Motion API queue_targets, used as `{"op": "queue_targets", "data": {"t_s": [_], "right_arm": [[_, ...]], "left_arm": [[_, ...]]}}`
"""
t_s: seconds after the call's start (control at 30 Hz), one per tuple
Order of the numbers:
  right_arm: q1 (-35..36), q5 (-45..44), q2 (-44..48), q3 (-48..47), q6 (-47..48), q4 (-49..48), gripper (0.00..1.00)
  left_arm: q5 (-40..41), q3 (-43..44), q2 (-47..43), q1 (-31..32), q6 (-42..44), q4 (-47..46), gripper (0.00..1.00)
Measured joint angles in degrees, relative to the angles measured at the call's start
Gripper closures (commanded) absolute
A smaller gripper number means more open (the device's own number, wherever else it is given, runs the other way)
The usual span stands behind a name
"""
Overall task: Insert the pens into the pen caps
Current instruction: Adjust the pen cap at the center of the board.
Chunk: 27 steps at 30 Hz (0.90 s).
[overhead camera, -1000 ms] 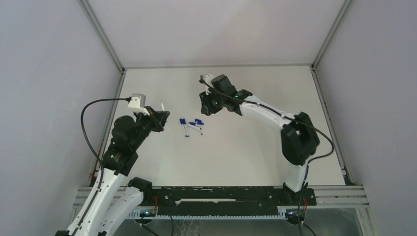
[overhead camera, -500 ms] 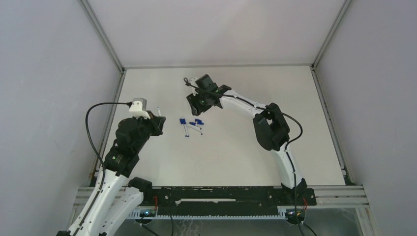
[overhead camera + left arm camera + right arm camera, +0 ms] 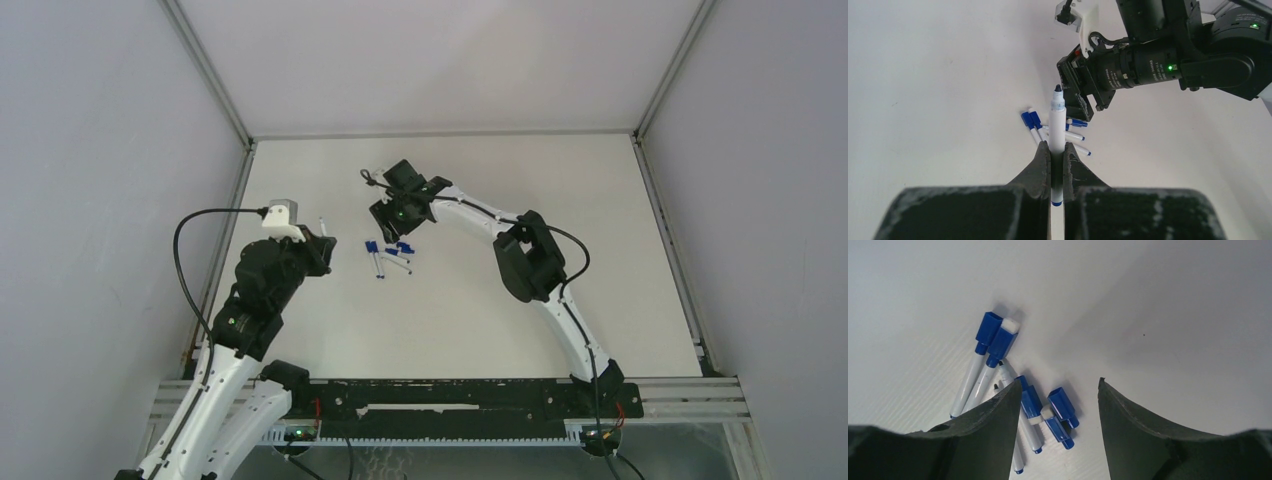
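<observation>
Pens (image 3: 966,382) lie partly hidden behind the right gripper (image 3: 1058,381), jaws apart.

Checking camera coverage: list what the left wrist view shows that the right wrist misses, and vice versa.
Left wrist only: the left end effector shut on a white uncapped marker pen, and the black right arm. Right wrist only: the open right end effector from inside. Both: the heap of white pens with blue plastic caps on the white table.
</observation>
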<state>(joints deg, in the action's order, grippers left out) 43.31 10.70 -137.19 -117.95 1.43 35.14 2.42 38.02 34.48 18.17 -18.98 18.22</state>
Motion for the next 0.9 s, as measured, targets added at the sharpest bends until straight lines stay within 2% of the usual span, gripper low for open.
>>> {"op": "queue_targets", "data": {"t_s": [0.57, 0.9], "right_arm": [[0.02, -3.78, -1.90, -0.63, 0.74, 4.15, 0.38], [-1.27, -5.64, 0.22, 3.69, 0.26, 1.90, 0.47]], "left_arm": [[0.02, 0.00, 0.00, 0.00, 0.00, 0.02, 1.00], [0.02, 0.00, 0.02, 0.00, 0.00, 0.04, 1.00]]}}
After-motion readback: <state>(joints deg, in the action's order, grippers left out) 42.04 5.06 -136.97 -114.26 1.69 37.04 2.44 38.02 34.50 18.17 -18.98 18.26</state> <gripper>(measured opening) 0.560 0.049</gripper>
